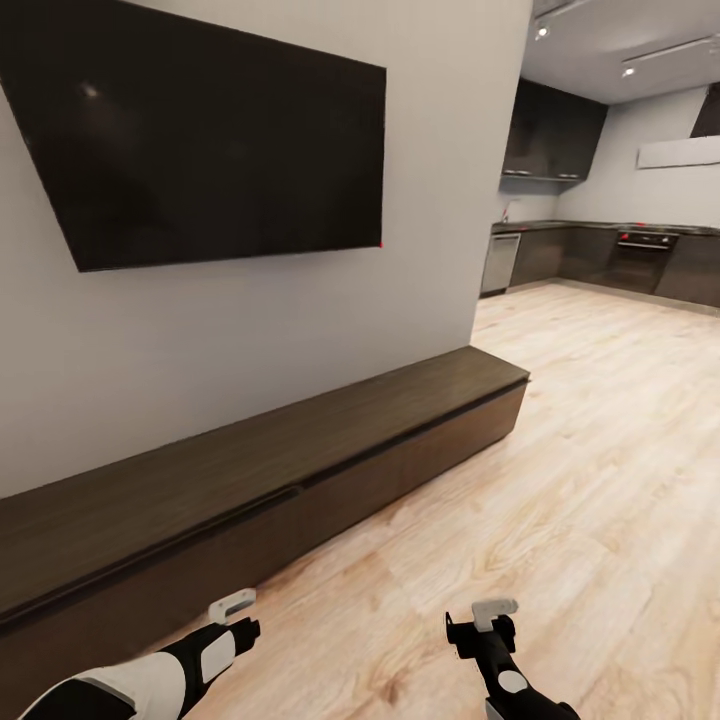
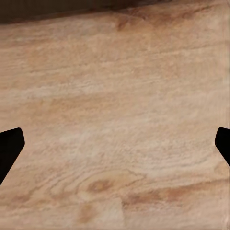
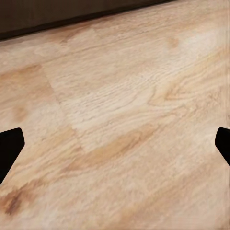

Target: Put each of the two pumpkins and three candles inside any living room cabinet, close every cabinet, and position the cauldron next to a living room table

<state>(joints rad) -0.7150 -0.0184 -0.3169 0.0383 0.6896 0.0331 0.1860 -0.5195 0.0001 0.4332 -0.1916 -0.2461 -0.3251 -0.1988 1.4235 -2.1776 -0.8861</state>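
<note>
The long, low dark-brown cabinet [image 1: 300, 470] runs along the wall under a big black TV, all of its drawer fronts shut. My left gripper [image 1: 232, 612] hangs low in front of it, and my right gripper [image 1: 482, 622] hangs over the floor to its right. In the left wrist view the gripper [image 2: 115, 143] is open, black fingertips [image 2: 9, 146] far apart over bare wood floor. The right gripper [image 3: 115, 143] is open too, with nothing between its fingertips [image 3: 9, 146]. Pumpkins, candles, cauldron and table are out of view.
A wall-mounted TV [image 1: 200, 130] hangs above the cabinet. Light wood floor [image 1: 560, 480] stretches to the right toward a kitchen with dark tall cabinets [image 1: 550, 130], an oven [image 1: 640, 260] and a dishwasher [image 1: 500, 262] at the back.
</note>
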